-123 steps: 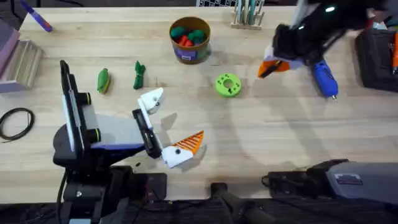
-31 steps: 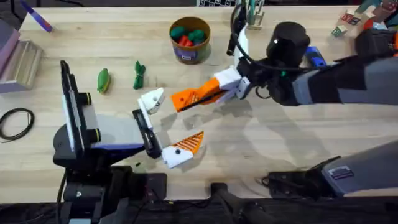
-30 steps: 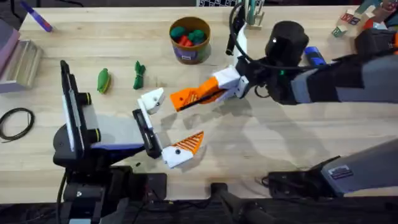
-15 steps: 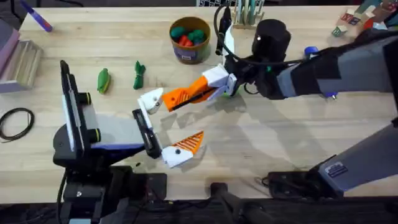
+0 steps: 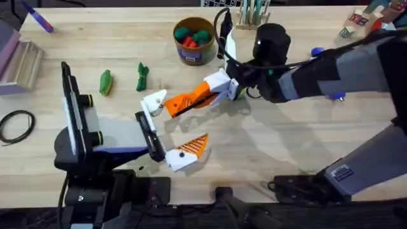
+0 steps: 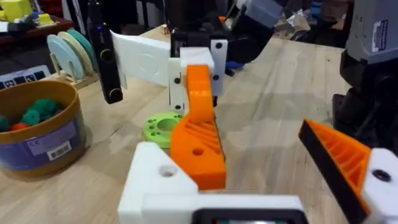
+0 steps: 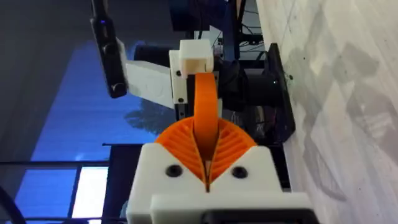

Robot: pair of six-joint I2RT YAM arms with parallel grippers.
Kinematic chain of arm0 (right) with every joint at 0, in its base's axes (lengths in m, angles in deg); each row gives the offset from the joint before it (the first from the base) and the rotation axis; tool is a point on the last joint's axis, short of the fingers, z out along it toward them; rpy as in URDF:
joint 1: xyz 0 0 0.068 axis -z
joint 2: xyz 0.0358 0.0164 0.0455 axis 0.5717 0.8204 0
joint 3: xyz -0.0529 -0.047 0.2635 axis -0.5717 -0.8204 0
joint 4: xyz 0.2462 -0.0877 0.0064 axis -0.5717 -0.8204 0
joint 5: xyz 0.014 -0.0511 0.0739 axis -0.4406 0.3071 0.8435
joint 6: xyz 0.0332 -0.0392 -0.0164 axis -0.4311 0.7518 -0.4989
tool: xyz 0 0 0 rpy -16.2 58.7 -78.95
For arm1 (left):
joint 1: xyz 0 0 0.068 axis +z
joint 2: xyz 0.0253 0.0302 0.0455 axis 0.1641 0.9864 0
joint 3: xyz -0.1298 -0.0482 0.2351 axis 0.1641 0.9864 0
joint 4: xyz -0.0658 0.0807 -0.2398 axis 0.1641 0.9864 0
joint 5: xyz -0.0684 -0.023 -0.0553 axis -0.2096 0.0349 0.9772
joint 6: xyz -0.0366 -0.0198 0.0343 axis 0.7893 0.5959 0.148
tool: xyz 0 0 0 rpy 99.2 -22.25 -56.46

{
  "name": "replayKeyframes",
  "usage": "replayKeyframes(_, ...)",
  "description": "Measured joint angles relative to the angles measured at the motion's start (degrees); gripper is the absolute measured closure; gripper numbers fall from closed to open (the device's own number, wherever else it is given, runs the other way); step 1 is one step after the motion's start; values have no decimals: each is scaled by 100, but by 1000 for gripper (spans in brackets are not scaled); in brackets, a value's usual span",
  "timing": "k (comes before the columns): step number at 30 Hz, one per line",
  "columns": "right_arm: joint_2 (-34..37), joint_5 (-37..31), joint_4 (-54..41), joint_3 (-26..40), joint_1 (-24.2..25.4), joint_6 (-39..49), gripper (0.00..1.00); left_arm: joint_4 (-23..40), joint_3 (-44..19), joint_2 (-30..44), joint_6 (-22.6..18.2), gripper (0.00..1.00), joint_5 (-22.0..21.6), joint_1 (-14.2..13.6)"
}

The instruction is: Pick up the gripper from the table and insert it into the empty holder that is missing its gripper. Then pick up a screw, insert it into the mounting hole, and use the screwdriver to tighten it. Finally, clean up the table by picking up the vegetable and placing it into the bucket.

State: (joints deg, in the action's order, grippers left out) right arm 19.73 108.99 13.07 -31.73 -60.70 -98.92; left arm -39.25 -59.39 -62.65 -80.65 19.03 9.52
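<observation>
Against the holder (image 5: pixel 154 101), the right claw (image 5: pixel 181 106) is clenched on the gripper (image 6: pixel 200 127).

Worktop (image 5: pixel 299 146): pale wood, grain seen, matt. Gripper (image 6: pixel 198 127): orange plastic, ribbed face, matt. Holder (image 6: pixel 155 177): white plastic, smooth. Bucket (image 6: pixel 43 140): brown, slight sheen, purple paper-like label w/ barcode. Green disc (image 6: pixel 163 127): plastic, matt.
</observation>
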Motion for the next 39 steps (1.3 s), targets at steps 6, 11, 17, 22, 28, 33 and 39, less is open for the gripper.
replayKeyframes(6,-2,1,0,78,0,20,992,-1,0,0,-2,14,-24,0)
replayKeyframes(11,0,1,-2,110,0,66,992,-3,0,0,-2,14,-37,0)
replayKeyframes(17,0,1,-20,119,0,105,993,-3,0,0,0,14,-39,0)
replayKeyframes(22,0,-1,-20,120,0,103,993,-2,0,0,0,14,-39,0)
replayKeyframes(28,0,1,-15,187,-2,107,993,-3,0,0,-2,14,-61,0)
replayKeyframes(33,0,3,-36,362,-4,107,993,-3,0,0,-61,13,-27,-11)
replayKeyframes(39,0,1,-76,388,-4,103,993,-3,-2,0,-127,15,-33,-11)
